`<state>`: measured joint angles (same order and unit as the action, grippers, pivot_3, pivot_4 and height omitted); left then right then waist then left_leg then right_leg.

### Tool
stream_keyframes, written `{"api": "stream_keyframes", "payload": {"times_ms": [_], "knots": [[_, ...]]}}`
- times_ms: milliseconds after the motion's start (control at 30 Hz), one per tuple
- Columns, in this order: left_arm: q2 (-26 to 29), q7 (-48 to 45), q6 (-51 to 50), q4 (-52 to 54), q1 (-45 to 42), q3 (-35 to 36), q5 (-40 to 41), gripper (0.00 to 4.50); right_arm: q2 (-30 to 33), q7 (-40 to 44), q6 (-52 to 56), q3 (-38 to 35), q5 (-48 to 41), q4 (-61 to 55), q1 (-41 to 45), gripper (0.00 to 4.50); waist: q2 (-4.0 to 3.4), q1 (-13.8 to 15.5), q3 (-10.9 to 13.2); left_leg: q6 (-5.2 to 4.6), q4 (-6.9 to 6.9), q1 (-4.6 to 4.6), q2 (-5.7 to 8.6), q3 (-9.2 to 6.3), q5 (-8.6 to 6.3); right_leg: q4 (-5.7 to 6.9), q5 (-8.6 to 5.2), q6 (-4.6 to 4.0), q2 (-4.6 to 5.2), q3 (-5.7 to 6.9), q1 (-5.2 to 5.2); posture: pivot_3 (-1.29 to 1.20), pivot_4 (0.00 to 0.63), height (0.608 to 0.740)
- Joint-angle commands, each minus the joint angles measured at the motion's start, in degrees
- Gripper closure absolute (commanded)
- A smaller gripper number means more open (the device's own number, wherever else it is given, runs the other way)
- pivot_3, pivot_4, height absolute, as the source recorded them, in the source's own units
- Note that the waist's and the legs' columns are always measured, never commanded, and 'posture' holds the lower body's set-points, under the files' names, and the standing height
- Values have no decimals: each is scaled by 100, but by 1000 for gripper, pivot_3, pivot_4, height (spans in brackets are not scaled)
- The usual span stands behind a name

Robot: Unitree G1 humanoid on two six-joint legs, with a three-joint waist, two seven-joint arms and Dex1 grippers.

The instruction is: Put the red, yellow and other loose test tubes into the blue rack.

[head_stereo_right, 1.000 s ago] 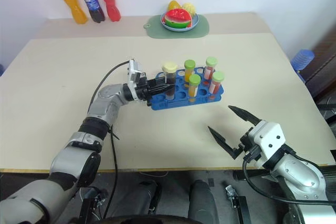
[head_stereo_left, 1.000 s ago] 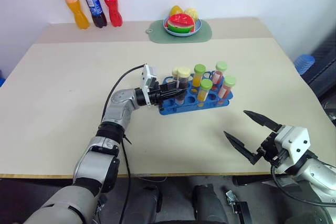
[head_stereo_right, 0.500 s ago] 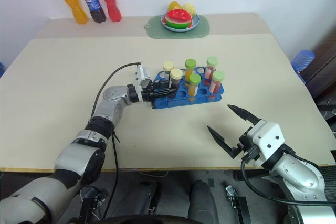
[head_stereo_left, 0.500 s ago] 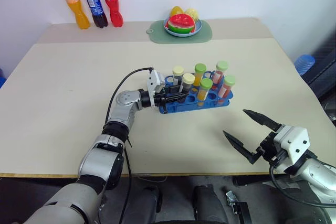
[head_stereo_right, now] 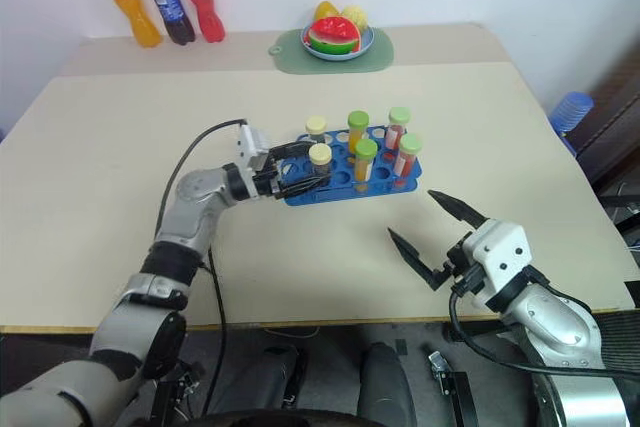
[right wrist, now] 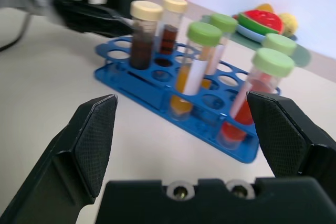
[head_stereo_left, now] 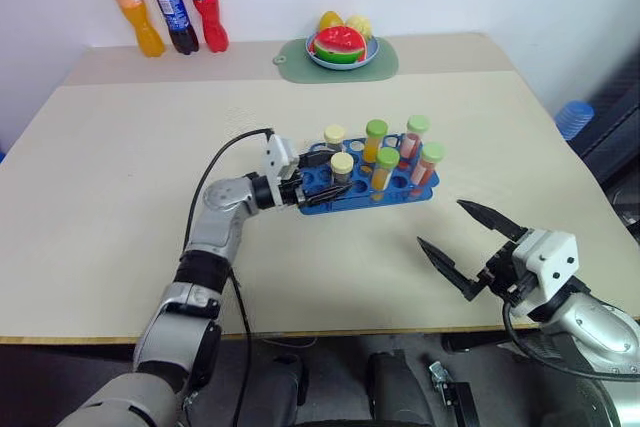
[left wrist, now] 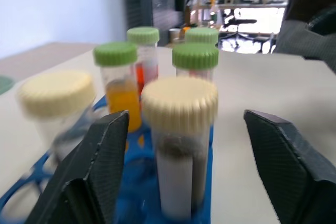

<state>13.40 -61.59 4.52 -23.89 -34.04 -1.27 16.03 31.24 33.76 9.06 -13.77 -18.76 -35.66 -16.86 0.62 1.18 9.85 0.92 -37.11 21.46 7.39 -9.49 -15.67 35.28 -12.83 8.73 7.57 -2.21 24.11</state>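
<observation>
Left gripper (head_stereo_left: 318, 176) spread around cream-capped tube (head_stereo_left: 341, 167) in blue rack (head_stereo_left: 418, 189); soda bottles (head_stereo_left: 165, 13), fruit plate (head_stereo_left: 342, 47) well behind.

Head stereo pair: looking forward and down across the table (head_stereo_left: 120, 177). Left wrist view: level, very near the rack (left wrist: 31, 195). Right wrist view: low, farther back, sharing the same rack and tubes (right wrist: 203, 34).

Robot test lab or office: plain beige table (head_stereo_left: 110, 177) against white wall, staged soda bottles (head_stereo_left: 165, 12), toy fruit plate (head_stereo_left: 341, 47); desks, chairs beyond the left jaws.
</observation>
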Motion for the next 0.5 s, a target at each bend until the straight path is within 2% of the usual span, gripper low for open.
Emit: {"api": "stream_keyframes", "payload": {"times_ms": [33, 100, 233, 500], "knots": [[165, 233, 8, 700, 395, 291, 268, 883, -120, -174, -50, -59, 82, 77, -3, 139, 0, -25, 0, 0, 0, 1, 0, -2, 0, 0, 0, 0, 0, 0, 0, 0, 150, 740], [353, 297, -164, 993, 676, 331, 279, 883, -170, -206, -101, -106, 102, 180, -37, 139, 0, -21, 0, 0, -1, 1, 1, -2, 0, 0, 0, 0, 1, 0, 0, 0, 150, 740], [1078, 159, -557, 1968, 1648, 647, 586, 883, -463, -511, -60, -371, -26, 263, -190, 139, -7, -72, -3, 0, 10, -2, -2, 0, -1, 1, -1, -2, -1, -4, 7, 0, 150, 740], [1924, 495, -1841, 3671, 3261, 1264, 1416, 883, -271, -54, -153, -794, -254, 338, -674, 139, -13, -34, -4, -5, 8, -3, -2, 5, -7, -2, -2, -4, -2, -13, -1, 0, 150, 740]]}}
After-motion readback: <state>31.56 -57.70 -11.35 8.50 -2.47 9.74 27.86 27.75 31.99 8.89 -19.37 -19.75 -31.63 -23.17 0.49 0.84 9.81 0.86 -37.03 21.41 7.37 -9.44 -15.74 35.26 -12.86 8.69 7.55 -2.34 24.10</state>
